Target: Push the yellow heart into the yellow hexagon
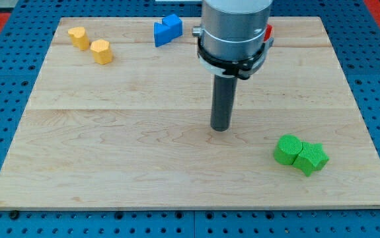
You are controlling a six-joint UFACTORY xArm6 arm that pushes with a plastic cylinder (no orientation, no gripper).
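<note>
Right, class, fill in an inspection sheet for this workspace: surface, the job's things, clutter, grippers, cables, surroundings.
Surface: pale wooden board, flat, bare in the middle.
Job's things: yellow heart and yellow hexagon at the view's top left, close together; whether they touch is unclear.
Clutter: two blue blocks at the top; red block mostly hidden behind the arm; two green blocks touching at the lower right.
Grippers: none; my tip is moving over mid-board, apart from all blocks.
Cables: nothing seen.
Surroundings: blue perforated base around the board.

Bright even overhead light, soft short shadows, sharp focus, no glare.
</note>
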